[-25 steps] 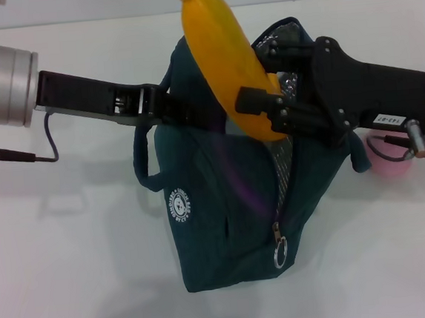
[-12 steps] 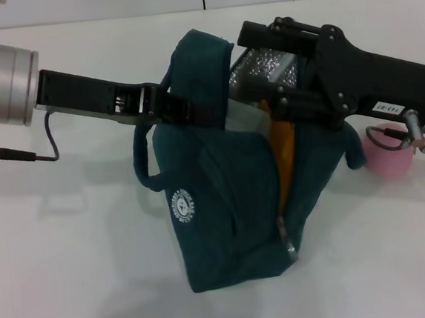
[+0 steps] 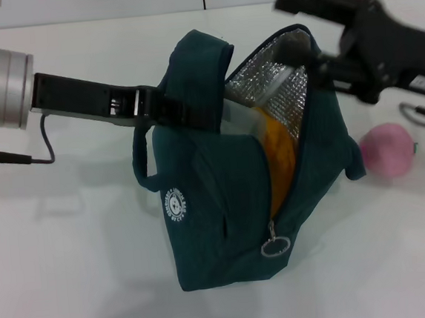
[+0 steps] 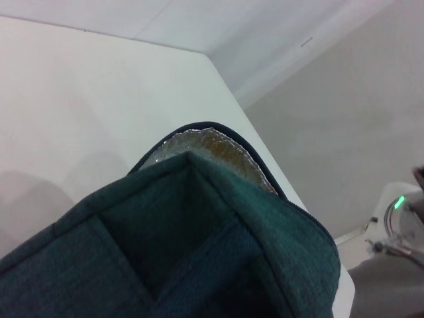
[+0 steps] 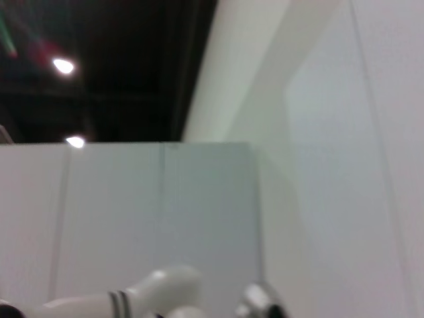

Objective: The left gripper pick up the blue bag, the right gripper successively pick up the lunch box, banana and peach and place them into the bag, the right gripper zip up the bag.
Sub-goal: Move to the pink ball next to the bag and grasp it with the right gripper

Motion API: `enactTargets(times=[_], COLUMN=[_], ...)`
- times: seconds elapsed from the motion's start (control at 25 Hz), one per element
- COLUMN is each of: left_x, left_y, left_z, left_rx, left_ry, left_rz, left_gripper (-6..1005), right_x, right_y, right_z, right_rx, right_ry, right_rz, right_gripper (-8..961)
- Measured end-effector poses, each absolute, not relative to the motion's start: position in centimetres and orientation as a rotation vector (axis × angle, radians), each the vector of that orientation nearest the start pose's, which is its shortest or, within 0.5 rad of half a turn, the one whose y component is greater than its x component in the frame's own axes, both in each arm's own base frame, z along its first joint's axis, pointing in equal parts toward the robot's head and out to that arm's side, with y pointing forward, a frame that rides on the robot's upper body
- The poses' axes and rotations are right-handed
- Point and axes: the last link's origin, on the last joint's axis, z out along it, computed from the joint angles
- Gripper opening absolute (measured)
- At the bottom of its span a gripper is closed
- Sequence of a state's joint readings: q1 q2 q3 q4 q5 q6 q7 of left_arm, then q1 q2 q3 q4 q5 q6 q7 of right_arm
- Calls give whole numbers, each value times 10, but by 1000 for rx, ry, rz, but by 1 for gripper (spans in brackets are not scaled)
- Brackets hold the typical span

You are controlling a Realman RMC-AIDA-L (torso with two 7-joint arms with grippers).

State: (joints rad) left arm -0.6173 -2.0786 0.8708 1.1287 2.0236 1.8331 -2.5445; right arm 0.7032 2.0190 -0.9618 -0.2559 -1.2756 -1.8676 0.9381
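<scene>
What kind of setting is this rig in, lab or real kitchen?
Most likely a lab or test room, not a kitchen. The white table is bare apart from task props: the blue bag held up by the left gripper and a peach. The right wrist view shows plain wall panels and ceiling lights.

- My left arm reaches in from nine o'clock, level, its silver cylinder lit green at the outer end.
- My left gripper (image 3: 165, 109) sits near the centre, clamped on the blue bag (image 3: 225, 217) at its upper edge.
- My right gripper (image 3: 296, 3) is at one o'clock, raised; its arm slants toward three o'clock. It carries nothing.
</scene>
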Motion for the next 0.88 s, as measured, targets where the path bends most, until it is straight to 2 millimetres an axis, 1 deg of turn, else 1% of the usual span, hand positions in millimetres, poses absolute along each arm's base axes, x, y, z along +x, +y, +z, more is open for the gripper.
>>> enactTargets(times=[0.08,0.24,0.32,0.48,0.64,0.76,0.88], left_x=[-167,-173,-177,-184,-186,-186,-186], left_y=[338,337,337,335,335,335,335], left_z=[42,38,37,37,37,36,36], left_rx=[-2795,-2804,-2800,-2789,-2790,-2793,-2793], left_ry=[-1552,-1555,-1557,-1550,-1538,-1533,-1532], left_rz=[-512,-525,-530,-536,-538,-539,-539], left_gripper=[30,30,30,30,30,30,30], right_x=[175,192,199,207,212,218,225], right_y=[332,341,345,351,355,360,370], right_z=[18,38,49,63,76,81,82], right_rx=[-2519,-2533,-2574,-2686,-2770,-2815,-2819], right_ry=[43,123,163,238,347,468,602], right_rz=[1543,1354,1217,967,752,536,299], right_gripper=[650,649,649,648,647,646,646])
